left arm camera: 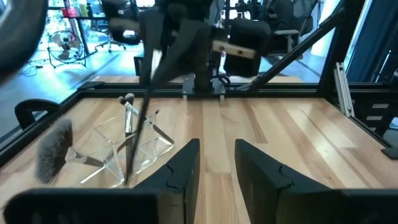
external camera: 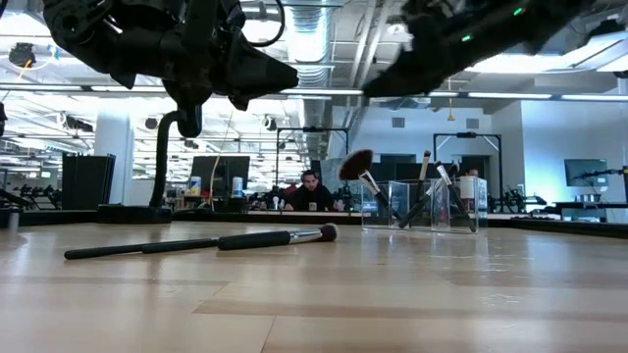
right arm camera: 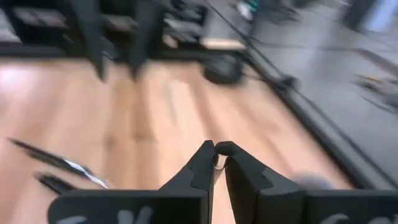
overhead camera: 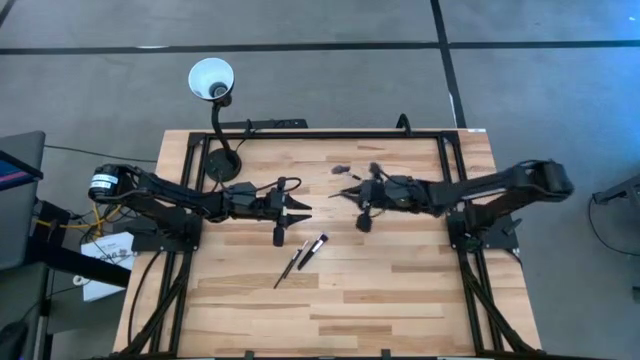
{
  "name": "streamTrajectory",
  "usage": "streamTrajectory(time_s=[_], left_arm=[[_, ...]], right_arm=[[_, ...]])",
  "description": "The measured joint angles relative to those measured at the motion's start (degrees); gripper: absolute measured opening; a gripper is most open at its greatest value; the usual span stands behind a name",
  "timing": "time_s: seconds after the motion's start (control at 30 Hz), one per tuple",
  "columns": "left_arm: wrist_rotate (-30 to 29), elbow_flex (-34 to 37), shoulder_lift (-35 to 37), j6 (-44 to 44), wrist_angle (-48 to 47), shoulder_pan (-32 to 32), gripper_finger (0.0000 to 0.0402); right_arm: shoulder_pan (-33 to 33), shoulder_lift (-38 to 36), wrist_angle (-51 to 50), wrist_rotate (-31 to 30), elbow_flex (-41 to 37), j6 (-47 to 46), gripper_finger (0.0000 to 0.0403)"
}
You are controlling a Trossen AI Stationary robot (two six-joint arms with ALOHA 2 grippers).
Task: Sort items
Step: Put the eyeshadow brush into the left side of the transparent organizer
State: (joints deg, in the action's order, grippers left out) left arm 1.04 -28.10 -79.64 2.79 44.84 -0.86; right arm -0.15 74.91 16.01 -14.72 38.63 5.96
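Two makeup brushes (overhead camera: 300,258) lie flat on the wooden table (overhead camera: 400,290), nearest the low camera, their dark handles almost in line and a small dark bristle tip (external camera: 329,232) at one end. From above they rest side by side at a slant, on the near side of the clear plastic holder (external camera: 424,206), well apart from it.

That holder stands near the table's far edge and carries several upright and leaning brushes (external camera: 432,196), among them a wide fan-shaped brush (external camera: 357,165) that tilts outward over its wall. In the left wrist view the fan brush (left arm camera: 55,149) leans off one side of the holder (left arm camera: 134,152).

Above the table, the left gripper (overhead camera: 300,209) hovers to the lamp's side of the holder, pointing toward it; its fingers (left arm camera: 180,171) stand apart with a clear gap and hold nothing. The right gripper (overhead camera: 352,193) hangs just beside the holder on the opposite side, facing the left one. Its fingers (right arm camera: 202,165) are nearly closed, with only a thin slit between the tips; whether something slim is pinched there I cannot tell.

A black gooseneck lamp (overhead camera: 212,82) with a white shade stands at the table's far left corner.
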Motion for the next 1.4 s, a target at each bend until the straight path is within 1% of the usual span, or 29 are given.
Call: streamTrajectory(time_s=[0.1, 0.17, 0.23, 0.3, 0.4, 0.53, 0.63, 0.7, 0.8, 0.93, 1.0, 1.17, 1.4], left_arm=[[0.01, 0.00, 0.00, -0.02, 0.00, 0.00, 0.0097], [0.02, 0.00, 0.00, -0.04, -0.02, 0.00, 0.0097], [0.02, 0.00, 0.00, -0.23, -0.01, 0.00, 0.0097], [0.02, 0.00, 0.00, -0.24, -0.02, 0.00, 0.0097], [0.02, 0.00, 0.00, -0.24, -0.02, 0.00, 0.0097], [0.02, 0.00, 0.00, -0.24, -0.02, 0.00, 0.0097], [0.04, 0.00, 0.00, -0.24, -0.02, 0.00, 0.0097], [0.02, 0.00, 0.00, -0.25, -0.02, 0.00, 0.0097], [0.02, 0.00, 0.00, -0.26, -0.02, 0.00, 0.0097], [0.02, 0.00, 0.00, -0.26, -0.02, 0.00, 0.0097], [0.04, 0.00, 0.00, -0.26, 0.00, 0.00, 0.0097], [0.02, 0.00, 0.00, -0.25, -0.02, 0.00, 0.0097], [0.02, 0.00, 0.00, -0.26, -0.04, 0.00, 0.0097]], right_arm=[[2.04, -6.16, -11.36, -10.50, 0.00, -0.95, 0.0009], [3.33, -9.35, -17.55, -17.03, 0.00, -4.47, 0.0008], [4.26, -11.77, -22.03, -22.53, 0.00, -8.67, 0.0016], [4.67, -13.24, -25.49, -26.33, 0.00, -12.16, 0.0023], [4.29, -14.00, -28.71, -28.68, 0.00, -17.29, 0.0022], [3.19, -13.14, -29.15, -28.76, 0.00, -18.08, 0.0007], [2.41, -11.38, -27.37, -28.73, -0.04, -18.03, 0.0015], [1.70, -9.84, -24.26, -28.72, 0.00, -17.82, 0.0023], [0.26, -6.58, -20.67, -28.68, 0.00, -16.25, 0.0022], [-1.82, -1.53, -17.99, -28.52, 0.00, -14.50, 0.0008], [-3.01, 0.64, -16.83, -28.06, 0.00, -14.49, 0.0011], [-6.19, 4.54, -15.33, -24.36, -0.02, -14.52, 0.0038], [-9.06, 7.51, -13.64, -15.97, -0.01, -14.50, 0.0041]])
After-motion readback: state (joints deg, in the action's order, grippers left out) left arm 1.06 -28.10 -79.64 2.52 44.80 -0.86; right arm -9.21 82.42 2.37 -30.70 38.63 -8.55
